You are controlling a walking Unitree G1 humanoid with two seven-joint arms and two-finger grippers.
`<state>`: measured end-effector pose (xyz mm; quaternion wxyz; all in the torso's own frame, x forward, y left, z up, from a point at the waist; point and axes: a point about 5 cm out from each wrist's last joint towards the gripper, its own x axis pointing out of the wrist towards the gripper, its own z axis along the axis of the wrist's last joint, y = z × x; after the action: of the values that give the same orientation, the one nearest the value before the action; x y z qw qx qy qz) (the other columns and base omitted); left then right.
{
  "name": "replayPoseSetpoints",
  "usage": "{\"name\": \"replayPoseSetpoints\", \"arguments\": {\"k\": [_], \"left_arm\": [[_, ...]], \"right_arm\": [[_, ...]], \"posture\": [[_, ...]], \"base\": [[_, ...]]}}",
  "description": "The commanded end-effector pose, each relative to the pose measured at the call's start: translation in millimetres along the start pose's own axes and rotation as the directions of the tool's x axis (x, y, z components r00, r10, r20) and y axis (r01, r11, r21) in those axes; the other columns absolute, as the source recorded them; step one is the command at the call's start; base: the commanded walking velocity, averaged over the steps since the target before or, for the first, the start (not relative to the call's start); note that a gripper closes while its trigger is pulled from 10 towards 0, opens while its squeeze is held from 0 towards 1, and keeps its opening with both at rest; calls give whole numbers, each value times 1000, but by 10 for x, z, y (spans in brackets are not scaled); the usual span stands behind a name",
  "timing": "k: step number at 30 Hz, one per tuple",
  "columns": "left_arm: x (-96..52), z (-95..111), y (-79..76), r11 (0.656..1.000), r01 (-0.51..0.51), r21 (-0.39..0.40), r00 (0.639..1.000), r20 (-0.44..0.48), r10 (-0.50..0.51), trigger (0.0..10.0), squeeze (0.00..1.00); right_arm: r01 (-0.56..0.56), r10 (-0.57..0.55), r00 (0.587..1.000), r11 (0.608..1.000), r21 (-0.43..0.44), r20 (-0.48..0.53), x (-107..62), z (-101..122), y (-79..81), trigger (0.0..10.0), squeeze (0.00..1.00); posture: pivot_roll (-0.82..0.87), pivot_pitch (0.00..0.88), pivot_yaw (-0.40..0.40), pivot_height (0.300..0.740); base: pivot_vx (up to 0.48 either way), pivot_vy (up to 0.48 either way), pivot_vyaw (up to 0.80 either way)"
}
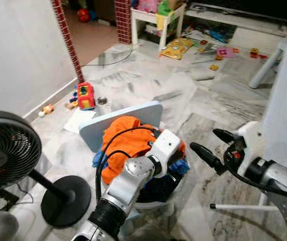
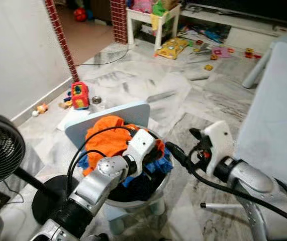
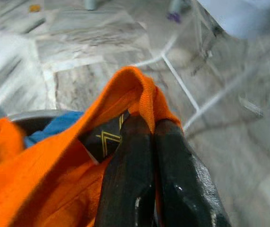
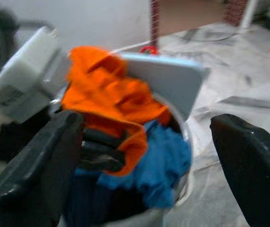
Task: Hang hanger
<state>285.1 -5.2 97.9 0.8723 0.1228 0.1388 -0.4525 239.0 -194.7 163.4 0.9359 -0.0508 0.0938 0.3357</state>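
Toy-strewn marble floor (image 1: 183, 95), black fan (image 1: 5, 150) nearby

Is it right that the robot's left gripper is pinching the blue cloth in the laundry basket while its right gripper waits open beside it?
Not quite. The left gripper is shut on the orange cloth, not the blue cloth, as the left wrist view shows. The right gripper does wait open beside the basket.

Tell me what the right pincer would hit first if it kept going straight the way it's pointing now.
Probably the laundry heaped in the basket: the open right pincer points at the orange garment and blue cloth, with the left pincer pinching that garment there. Depth is hard to judge.
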Motion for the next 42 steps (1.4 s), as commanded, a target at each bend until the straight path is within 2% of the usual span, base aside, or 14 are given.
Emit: {"name": "replayPoseSetpoints", "arguments": {"k": [1, 4, 5, 6, 10, 15, 16, 18, 23, 28, 29, 34, 38, 42], "left_arm": [[-57, -99, -1, 998, 26, 49, 999, -44, -23, 10000, 0], [-157, -156, 18, 993, 70, 91, 996, -57, -65, 10000, 0], [-185, -169, 18, 992, 89, 89, 995, -60, -83, 10000, 973], [-222, -206, 17, 991, 102, 87, 991, -92, -94, 10000, 1000], [-314, -287, 53, 983, 127, 135, 980, -167, -104, 10000, 1000], [-400, -228, 148, 964, 120, 238, 985, -152, -86, 10000, 1000], [-462, -155, 179, 934, 150, 325, 985, -126, -115, 10000, 1000], [-542, -63, 202, 908, 179, 379, 983, -108, -149, 10000, 1000], [-671, -11, 209, 867, 236, 438, 972, -121, -203, 10000, 1000], [-957, 22, 313, 879, 228, 419, 974, -90, -210, 10000, 1000], [-1106, -7, 400, 875, 217, 434, 976, -101, -192, 10000, 1000], [-1375, -130, 662, 896, 145, 421, 987, -127, -100, 10000, 1000], [-1658, -305, 1073, 883, -4, 470, 984, -156, 88, 10000, 1000], [-1717, -392, 1249, 861, -63, 504, 973, -159, 165, 10000, 1000]], "right_arm": [[-56, 56, 998, 998, -29, 1, 16, 19, 88, 10000, 0], [-45, 45, 999, 998, -35, 0, 69, 11, 86, 10000, 0], [-42, 42, 999, 998, -42, -2, 85, 10, 84, 10000, 0], [-43, 43, 999, 998, -41, -1, 100, 17, 89, 10000, 0], [-49, 48, 999, 997, -54, -6, 141, 31, 97, 10000, 0], [-44, 44, 999, 997, -69, -7, 180, 37, 77, 10000, 0], [-44, 44, 999, 996, -75, -5, 207, 39, 72, 10000, 0], [-46, 46, 999, 996, -78, -3, 241, 45, 70, 10000, 0], [-51, 51, 999, 995, -87, 1, 281, 50, 73, 10000, 0], [-49, 49, 999, 994, -93, -1, 288, 48, 68, 10000, 0], [-44, 44, 999, 995, -94, -6, 278, 38, 62, 10000, 0], [-41, 40, 999, 995, -86, -14, 266, 1, 60, 10000, 0], [-45, 44, 999, 995, -84, -19, 293, -22, 94, 10000, 0], [-57, 54, 998, 994, -94, -29, 301, -36, 108, 10000, 0]], "posture": [[-144, 128, 49, 740], [-135, 129, 49, 740], [-134, 129, 49, 740], [-130, 128, 49, 740], [-124, 123, 43, 740], [-114, 120, 34, 740], [-106, 116, 29, 740], [-100, 114, 25, 740], [-98, 111, 24, 740], [-104, 116, 27, 740], [-99, 119, 26, 740], [-87, 125, 27, 740], [-80, 128, 21, 740], [-83, 131, 11, 740]], "base": [[0, 0, 0], [0, 0, 0], [0, 0, 0], [0, 0, 0], [0, 0, 0], [0, 0, 0], [0, 0, 0], [0, 0, 0], [0, 0, 0], [0, 0, 0], [0, 0, 0], [0, 0, 0], [0, 0, 0], [0, 0, 0]]}}
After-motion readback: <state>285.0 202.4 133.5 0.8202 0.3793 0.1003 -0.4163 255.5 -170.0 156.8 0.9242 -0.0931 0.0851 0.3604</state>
